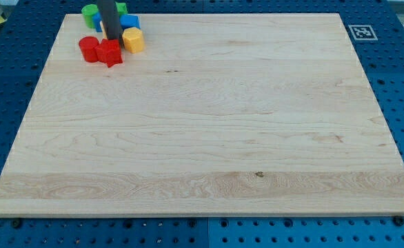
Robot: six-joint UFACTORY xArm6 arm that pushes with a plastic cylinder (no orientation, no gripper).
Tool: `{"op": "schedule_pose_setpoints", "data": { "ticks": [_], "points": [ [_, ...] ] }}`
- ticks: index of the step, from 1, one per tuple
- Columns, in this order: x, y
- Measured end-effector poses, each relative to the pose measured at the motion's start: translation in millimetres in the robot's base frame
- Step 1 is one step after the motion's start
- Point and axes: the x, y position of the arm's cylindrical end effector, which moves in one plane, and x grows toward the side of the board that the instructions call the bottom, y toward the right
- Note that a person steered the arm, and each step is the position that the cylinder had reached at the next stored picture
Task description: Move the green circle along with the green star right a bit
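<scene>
my tip (110, 39) between green circle (89, 14) and green star (121, 8) (partly hidden)

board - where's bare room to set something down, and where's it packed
Nearly all the wooden board is bare: everything right of the yellow block and below the red blocks. The crowd is the top-left corner, where the green circle, a green block and blue block ring my tip.

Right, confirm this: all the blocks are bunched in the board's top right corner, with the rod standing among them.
Not quite: the camera view shows the cluster in the board's top left corner, not the right. The rest holds: my tip stands among them, green circle at its left, red blocks below, yellow block at its right.
</scene>
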Motion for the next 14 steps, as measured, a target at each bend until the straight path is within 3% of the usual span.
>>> {"op": "schedule_pose_setpoints", "data": {
  "ticks": [2,5,7,14],
  "points": [
    [0.7,-45.7],
    [-45.9,-103.3],
    [-78.9,-91.9],
    [-84.1,-56.5]
  ]
}}
